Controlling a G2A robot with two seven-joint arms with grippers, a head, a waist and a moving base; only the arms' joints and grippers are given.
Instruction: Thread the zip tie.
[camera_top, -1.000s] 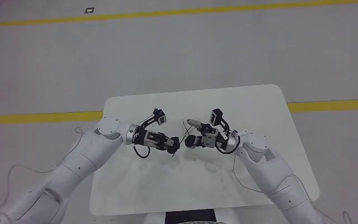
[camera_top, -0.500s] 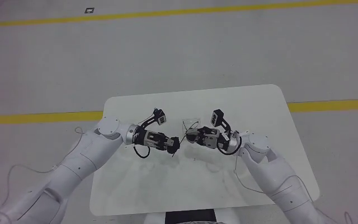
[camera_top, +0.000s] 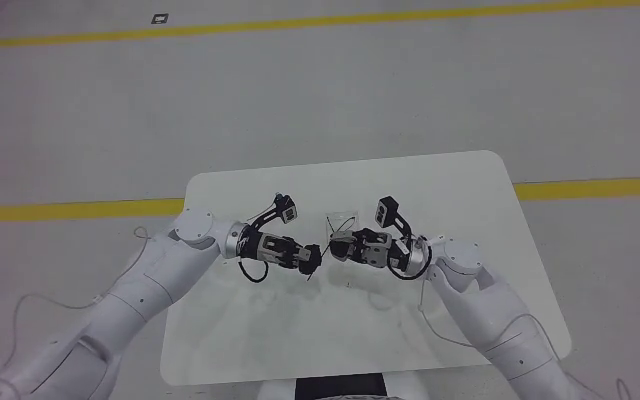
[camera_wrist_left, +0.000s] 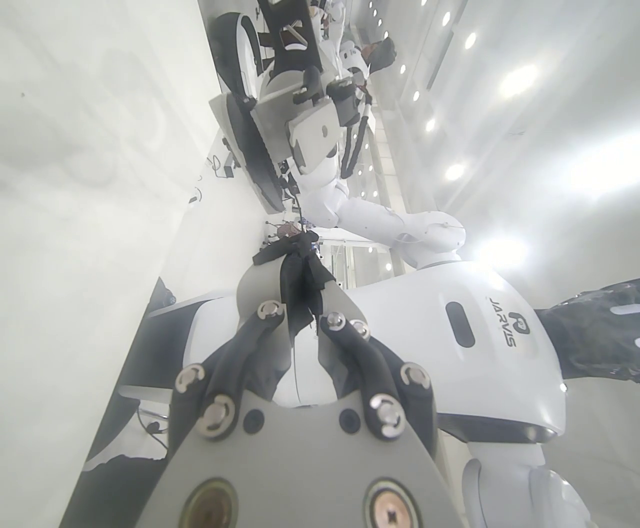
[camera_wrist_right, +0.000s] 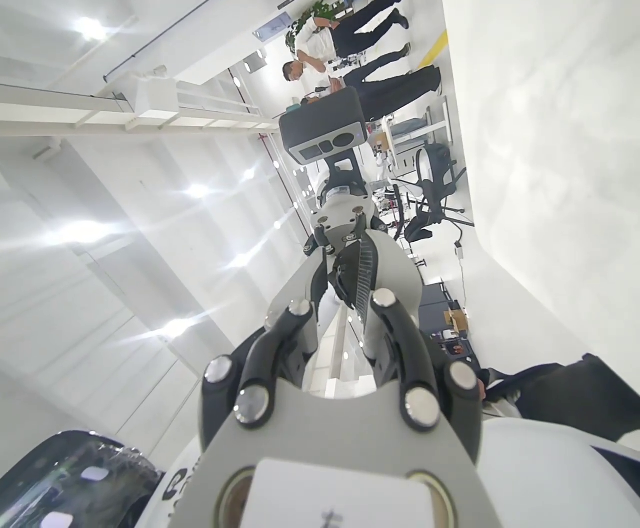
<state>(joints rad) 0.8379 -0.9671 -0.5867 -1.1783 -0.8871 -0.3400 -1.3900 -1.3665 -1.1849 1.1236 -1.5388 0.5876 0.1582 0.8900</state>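
Note:
The zip tie (camera_top: 312, 272) is a thin dark strip running roughly level toward my right gripper from my left gripper (camera_top: 312, 258), which is shut on it above the table's middle. In the left wrist view the left gripper (camera_wrist_left: 300, 250) has its black pads pressed together. My right gripper (camera_top: 338, 247) faces it tip to tip, a few centimetres away, fingers drawn nearly together at the strip's other part, which shows as a faint thin line (camera_top: 328, 228). In the right wrist view the right gripper (camera_wrist_right: 345, 280) shows a ribbed pad (camera_wrist_right: 365, 265), with the left gripper's body just beyond.
The white table (camera_top: 450, 190) has rounded corners, with bare surface on every side of the two grippers. Yellow floor lines run behind it and level with its back part. People stand far off in the room behind, in the right wrist view.
The right gripper stood open a second ago with one finger spread wide. It has since nearly shut and edged toward the left gripper. The left arm has kept still.

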